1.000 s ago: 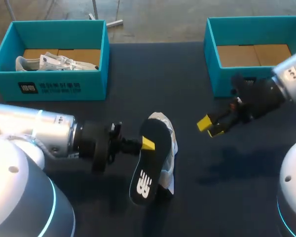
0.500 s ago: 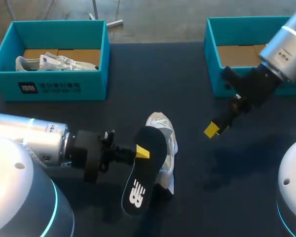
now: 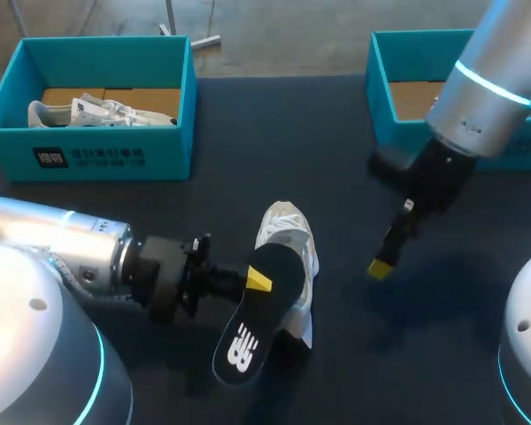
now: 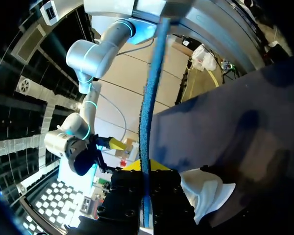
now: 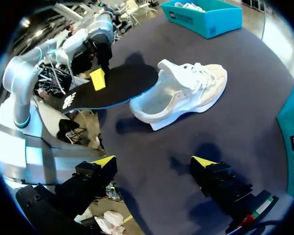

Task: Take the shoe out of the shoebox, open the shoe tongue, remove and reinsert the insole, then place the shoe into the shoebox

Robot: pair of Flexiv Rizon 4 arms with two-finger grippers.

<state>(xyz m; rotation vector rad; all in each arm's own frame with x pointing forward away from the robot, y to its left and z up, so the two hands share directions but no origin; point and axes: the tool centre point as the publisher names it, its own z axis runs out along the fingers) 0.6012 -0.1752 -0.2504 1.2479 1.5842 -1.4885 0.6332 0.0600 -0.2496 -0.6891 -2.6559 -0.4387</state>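
Head view, left end effector (image 3: 258, 280): clenched on the black insole (image 3: 245, 329), one yellow tip on its upper face.
Insole: held clear of the dark surface (image 3: 274, 133), tilted; one end at the shoe, contact unclear.
Shoe (image 3: 288, 251): white, on the surface just ahead of the left end effector, between the two arms and outside both boxes.
Right end effector (image 5: 154, 161): released, fingers wide apart, nothing between them; the shoe lies ahead of it, apart.
Left shoebox (image 3: 88, 155): teal, holds a second white shoe (image 3: 97, 111).
Right shoebox (image 3: 382, 97): teal, behind the right arm.
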